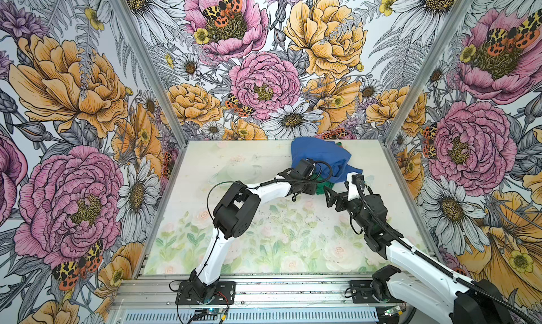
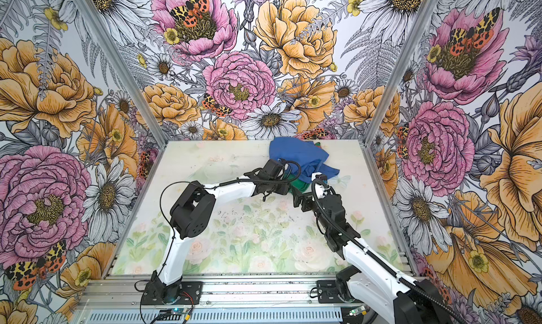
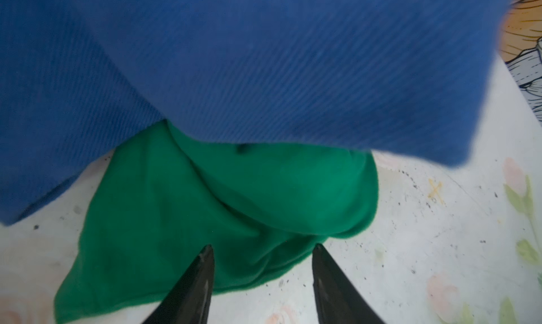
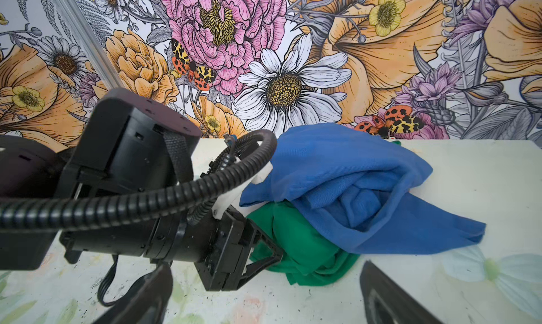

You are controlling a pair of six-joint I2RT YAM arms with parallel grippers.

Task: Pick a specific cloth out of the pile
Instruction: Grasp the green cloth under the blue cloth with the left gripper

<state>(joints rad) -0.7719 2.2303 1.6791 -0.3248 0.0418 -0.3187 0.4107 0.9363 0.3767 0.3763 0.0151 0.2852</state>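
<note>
Green cloth is lying half under the blue cloth. Left gripper is straddling its exposed fold, jaws apart, nothing clamped. Judged soft and light, with that fold offering the best hold. Right gripper is hanging spread, empty.

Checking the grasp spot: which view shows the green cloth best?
The left wrist view: the green cloth fills its middle, folds and edge clear. The right wrist view shows its bunched side under the blue cloth; both top views only a sliver.
</note>
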